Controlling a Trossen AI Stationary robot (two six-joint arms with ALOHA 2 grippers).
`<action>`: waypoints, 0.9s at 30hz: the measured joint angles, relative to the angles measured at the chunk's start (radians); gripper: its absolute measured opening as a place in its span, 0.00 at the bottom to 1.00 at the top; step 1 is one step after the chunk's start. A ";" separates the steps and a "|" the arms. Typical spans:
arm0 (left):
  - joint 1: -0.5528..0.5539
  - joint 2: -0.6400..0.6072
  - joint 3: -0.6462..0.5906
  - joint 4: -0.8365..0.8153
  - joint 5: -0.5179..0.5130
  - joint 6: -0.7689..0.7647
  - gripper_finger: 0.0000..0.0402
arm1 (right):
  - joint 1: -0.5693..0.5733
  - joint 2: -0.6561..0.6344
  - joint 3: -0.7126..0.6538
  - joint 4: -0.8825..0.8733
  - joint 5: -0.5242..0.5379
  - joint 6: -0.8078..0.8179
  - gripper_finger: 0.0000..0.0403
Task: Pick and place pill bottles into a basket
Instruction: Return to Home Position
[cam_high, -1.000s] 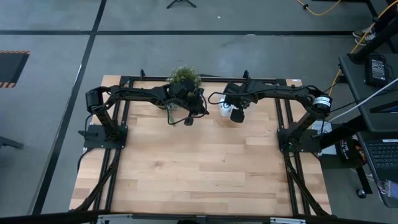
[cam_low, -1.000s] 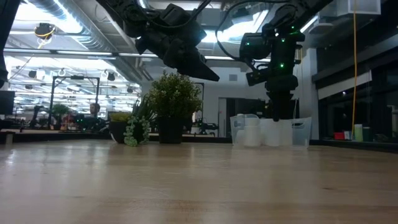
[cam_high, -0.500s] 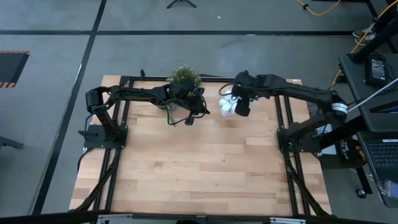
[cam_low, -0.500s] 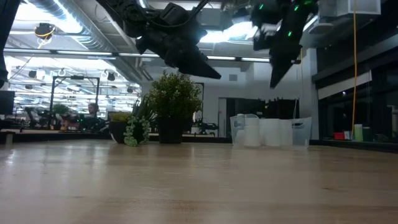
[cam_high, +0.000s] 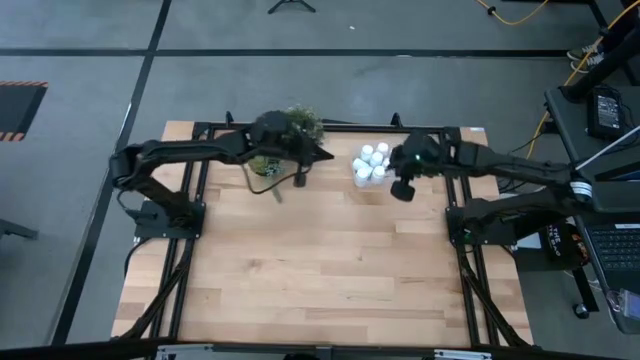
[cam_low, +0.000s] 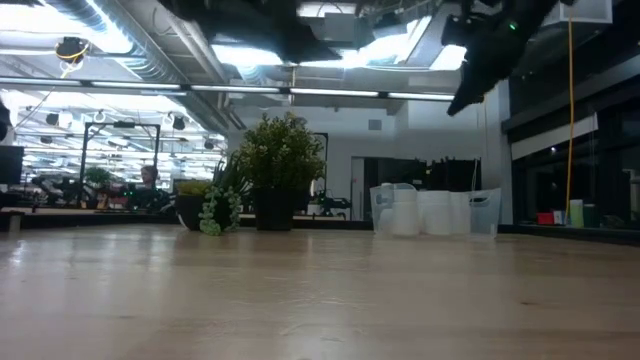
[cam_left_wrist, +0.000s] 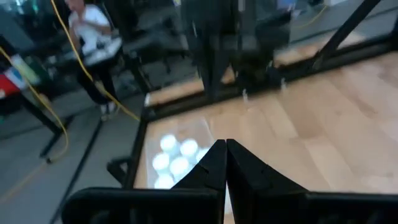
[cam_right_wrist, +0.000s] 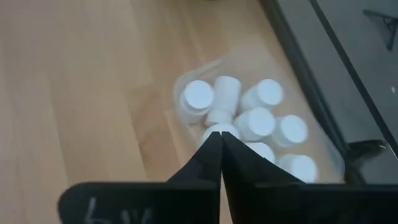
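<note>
The pill bottles (cam_right_wrist: 255, 121) are all gathered in the basket (cam_low: 482, 212), white caps up except for one lying on its side, and packed close; I count about seven. The basket sits at the far edge of the table (cam_high: 320, 270), just beside the potted plant (cam_high: 295, 125) and on its right. From the high view I see no bottle left loose anywhere on the wood, so I judge the picking and placing finished. What remains is bringing both arms home.

The right gripper (cam_right_wrist: 221, 138) hangs well above the table, near the basket on its right side. Its fingers are pressed together and carry nothing. The left gripper (cam_left_wrist: 225, 146) is raised by the plant, pointing towards the basket, and its fingers are likewise pressed together and empty.

For the next move I would want each arm to fold back towards its own base at the table's side. They should keep their height until clear of the plant's leaves and the basket's rim. A low sweep by the left arm could brush the plant, and one by the right could nudge the light basket and spill it.
</note>
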 joint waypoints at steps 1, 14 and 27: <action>-0.001 -0.027 0.001 -0.011 0.001 0.002 0.00 | 0.009 -0.020 -0.043 0.038 0.000 -0.002 0.03; -0.053 -0.207 -0.270 -0.008 -0.243 -0.180 0.00 | 0.092 -0.288 -0.398 0.327 -0.002 0.050 0.01; -0.074 -0.531 -0.786 0.520 -0.336 -0.258 0.00 | 0.133 -0.418 -0.538 0.505 -0.002 0.022 0.03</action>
